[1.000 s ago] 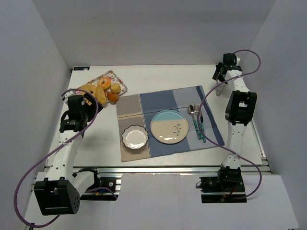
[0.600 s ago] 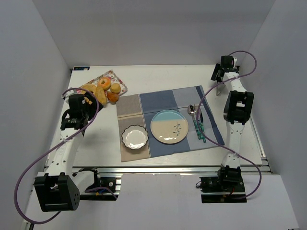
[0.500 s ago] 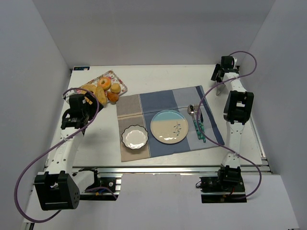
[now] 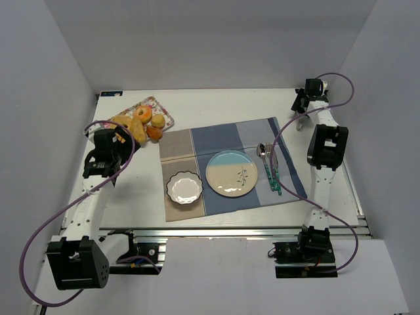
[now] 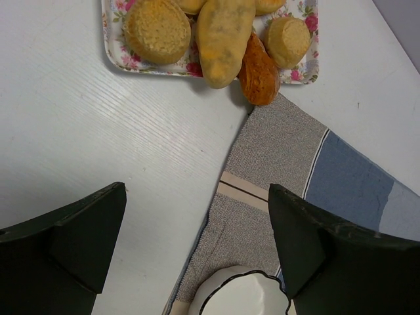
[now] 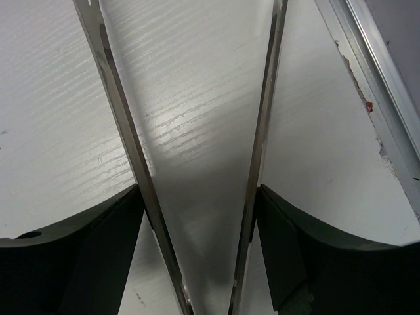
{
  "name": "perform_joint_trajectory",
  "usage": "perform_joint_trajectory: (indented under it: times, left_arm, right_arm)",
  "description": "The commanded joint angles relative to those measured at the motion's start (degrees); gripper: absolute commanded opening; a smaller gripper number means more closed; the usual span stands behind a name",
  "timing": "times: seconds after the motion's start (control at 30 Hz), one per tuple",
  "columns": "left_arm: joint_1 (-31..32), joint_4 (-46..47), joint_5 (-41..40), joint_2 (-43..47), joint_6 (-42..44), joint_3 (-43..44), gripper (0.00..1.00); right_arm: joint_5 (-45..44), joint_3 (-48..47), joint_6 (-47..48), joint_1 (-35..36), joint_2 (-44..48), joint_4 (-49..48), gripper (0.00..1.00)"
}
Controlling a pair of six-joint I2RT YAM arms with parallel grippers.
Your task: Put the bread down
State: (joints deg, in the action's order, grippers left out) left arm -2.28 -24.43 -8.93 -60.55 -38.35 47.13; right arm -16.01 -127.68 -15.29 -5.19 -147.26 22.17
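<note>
The left gripper (image 5: 197,203) hangs above the white table (image 5: 92,131) with its two black fingers (image 5: 79,230) wide apart and nothing between them. The bread (image 5: 223,36), an elongated golden-yellow roll with a smooth crust, lies straight ahead of these fingertips, well apart from them, on a small rectangular tray with a rose pattern (image 5: 115,58). One end of the roll reaches over the near rim of the tray. A round yellow bun (image 5: 157,29) sits just to the left of it, and a darker orange-brown bun (image 5: 258,72) touches it on the right. Under the gap of the fingers, slightly to the right, lies the grey corner of a striped cloth placemat (image 5: 262,170), and nearest to the wrist shows the rim of a white scalloped bowl (image 5: 239,295). The right gripper (image 6: 197,216) stands around a pair of shiny metal tongs (image 6: 121,125) on the table: each finger lies against the outer side of one arm, so the tongs are clamped between them.
</note>
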Motion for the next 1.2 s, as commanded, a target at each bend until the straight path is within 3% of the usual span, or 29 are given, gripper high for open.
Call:
perform_joint_trajectory:
  times: [0.0,0.07,0.2,0.27,0.5,0.53,0.63,0.8,0.9,1.03,1.17]
  left_arm:
    - [-0.09,-0.45,-1.79,2.37,0.56,0.59,0.98]
    - [-0.09,-0.27,-1.53,2.90,0.47,0.33,0.98]
    - [-0.09,0.52,-0.04,2.64,0.82,0.50,0.98]
    - [-0.09,1.56,2.23,2.20,2.13,0.68,0.98]
    - [0.00,11.66,27.44,0.18,7.23,-1.16,0.98]
    - [0.00,13.42,34.70,-0.35,7.15,-2.30,0.98]
    - [0.87,21.24,45.88,-2.36,4.87,-4.32,0.98]
    - [10.25,23.98,45.85,-5.10,4.42,-2.40,0.98]
    - [15.28,31.26,45.93,-5.89,1.36,-2.83,0.98]
    - [19.85,45.91,49.09,-7.21,-5.68,-4.86,0.98]
    - [25.56,53.42,50.77,-8.61,-4.81,-5.74,0.98]
  right_arm:
    - [0.81,-0.30,-2.02,-0.17,-0.66,-0.20,0.72]
    - [0.63,0.67,-1.94,-0.17,0.04,-0.73,0.68]
    - [1.15,2.07,-1.50,-0.17,2.59,-1.17,0.47]
    - [1.94,4.35,-1.32,-0.17,6.27,-2.83,0.44]
    - [14.59,22.71,-0.35,0.01,25.93,-11.97,0.43]
    - [15.47,27.96,-1.31,0.09,28.15,-12.94,0.42]
    - [23.99,39.21,-3.07,0.62,37.11,-19.43,0.42]
    - [33.22,51.28,-6.94,3.60,50.56,-27.87,0.38]
    - [39.11,59.89,-12.82,6.15,57.33,-35.42,0.38]
    - [39.30,71.06,-19.33,15.26,64.63,-47.38,0.39]
    - [41.30,80.20,-28.19,22.32,69.29,-62.57,0.38]
